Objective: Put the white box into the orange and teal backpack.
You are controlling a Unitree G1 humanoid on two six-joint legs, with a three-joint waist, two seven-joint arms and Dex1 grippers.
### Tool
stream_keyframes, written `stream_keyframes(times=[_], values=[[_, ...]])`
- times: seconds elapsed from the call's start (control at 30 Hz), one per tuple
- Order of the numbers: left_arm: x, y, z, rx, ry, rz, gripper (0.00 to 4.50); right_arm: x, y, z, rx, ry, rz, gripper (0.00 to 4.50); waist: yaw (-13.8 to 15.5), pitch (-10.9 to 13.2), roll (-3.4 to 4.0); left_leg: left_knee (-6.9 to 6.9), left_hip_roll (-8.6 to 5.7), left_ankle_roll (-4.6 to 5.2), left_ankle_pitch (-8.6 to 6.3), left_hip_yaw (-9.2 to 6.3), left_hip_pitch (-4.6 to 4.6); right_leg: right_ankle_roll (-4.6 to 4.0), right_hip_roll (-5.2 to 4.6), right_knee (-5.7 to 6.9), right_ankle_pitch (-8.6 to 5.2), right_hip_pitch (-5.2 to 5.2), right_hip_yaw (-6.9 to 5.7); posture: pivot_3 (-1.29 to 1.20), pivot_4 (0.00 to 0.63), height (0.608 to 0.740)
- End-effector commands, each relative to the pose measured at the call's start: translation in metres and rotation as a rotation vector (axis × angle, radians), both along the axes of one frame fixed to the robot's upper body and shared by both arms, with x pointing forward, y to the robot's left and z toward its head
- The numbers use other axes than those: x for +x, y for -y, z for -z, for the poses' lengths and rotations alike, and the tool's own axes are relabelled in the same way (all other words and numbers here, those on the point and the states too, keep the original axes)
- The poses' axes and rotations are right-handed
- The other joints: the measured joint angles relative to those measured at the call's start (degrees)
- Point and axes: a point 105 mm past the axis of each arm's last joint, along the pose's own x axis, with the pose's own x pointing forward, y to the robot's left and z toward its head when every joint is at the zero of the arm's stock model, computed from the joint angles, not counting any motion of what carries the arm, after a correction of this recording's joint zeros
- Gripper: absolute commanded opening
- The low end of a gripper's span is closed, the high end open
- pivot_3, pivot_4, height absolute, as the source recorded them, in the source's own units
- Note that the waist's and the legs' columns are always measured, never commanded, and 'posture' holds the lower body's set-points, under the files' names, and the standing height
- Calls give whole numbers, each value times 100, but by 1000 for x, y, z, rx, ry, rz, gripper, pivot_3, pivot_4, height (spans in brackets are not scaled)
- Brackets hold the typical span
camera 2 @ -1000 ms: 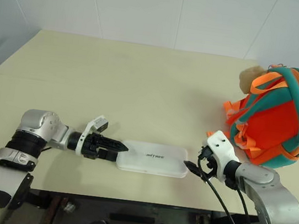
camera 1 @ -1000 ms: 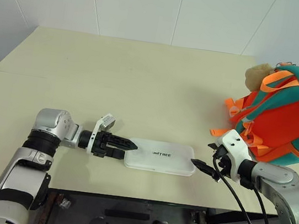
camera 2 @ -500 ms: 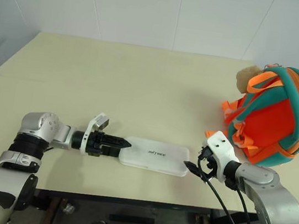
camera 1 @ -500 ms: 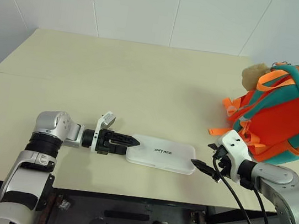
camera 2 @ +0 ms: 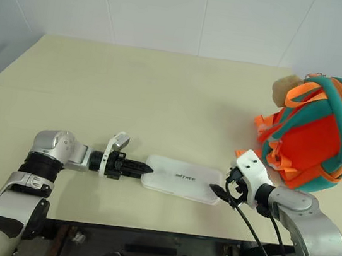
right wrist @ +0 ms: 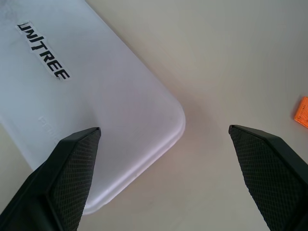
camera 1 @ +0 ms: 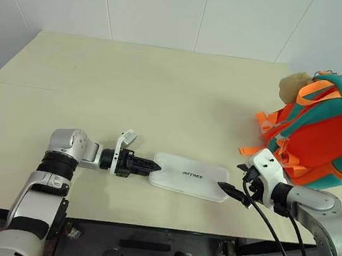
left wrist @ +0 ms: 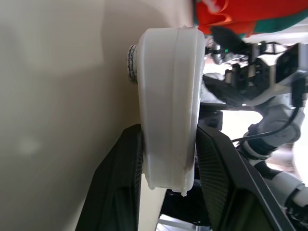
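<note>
A: Where is the white box (camera 1: 189, 176)?

B: Flat on the counter (camera 1: 131, 90) near its front edge, about midway along. The orange and teal backpack (camera 1: 320, 133) stands well apart at the counter's right edge.

A: And the tools?

B: The left tool (camera 1: 150, 164) has its fingers (left wrist: 120, 192) pinched on the box's left end, one on each face. The right tool (camera 1: 228, 190) hangs spread wide just above the box's right corner, gripping nothing.

A: So which step?

B: Securing the box, I judge. Next calls for moving the right tool over to the backpack and taking hold of it; the backpack's opening I cannot see from here.
</note>
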Motion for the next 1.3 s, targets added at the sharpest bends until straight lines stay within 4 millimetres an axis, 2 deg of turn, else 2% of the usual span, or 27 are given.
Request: stream_keyframes(times=[0.03,0.3,0.47,0.6,0.73,0.9,1.03,1.13,1.3], values=[[-1,4,5,56,22,34,1301,-1,-1,-10,-6,48,-7,4500,-3,0,0,-1,0,-2,-1,1,-1,0,0,-5,0,0,0,0,150,740],[-6,4,6,102,97,108,1301,0,3,-18,22,82,26,4500,4,1,-3,-3,0,-5,-8,4,-11,0,-1,-26,0,0,0,0,150,740],[-4,8,-16,-12,109,114,1301,-1,11,-34,121,138,130,4500,-7,2,-4,-4,0,2,-13,5,-23,0,0,-31,0,-11,0,0,150,740],[-8,18,-30,-80,119,161,1245,-9,12,-44,222,198,223,4500,7,2,-4,-8,0,6,-15,3,-33,2,1,-28,1,-21,0,0,150,740],[7,25,-52,-180,147,119,1223,-21,20,-61,344,311,364,4500,14,2,-4,-5,0,8,-17,1,-57,9,1,-28,5,-38,-1,0,150,740],[17,36,-61,-213,160,119,1223,-34,44,-71,380,413,525,4500,6,2,-4,-8,0,10,-18,0,-70,17,2,-26,9,-55,-2,0,150,740],[18,47,-62,-210,171,151,1223,-28,70,-78,387,461,641,4500,-13,2,-4,-9,0,13,-20,3,-70,17,2,-26,9,-57,-1,0,150,740],[19,51,-65,-222,176,160,1223,-16,85,-80,393,471,688,4500,-17,2,-4,-9,0,13,-20,3,-69,18,2,-22,10,-61,-1,0,150,740],[21,46,-70,-243,187,141,1222,8,96,-83,420,478,691,4500,-14,2,-3,-10,0,14,-19,5,-70,23,3,-21,12,-66,2,0,150,740]])
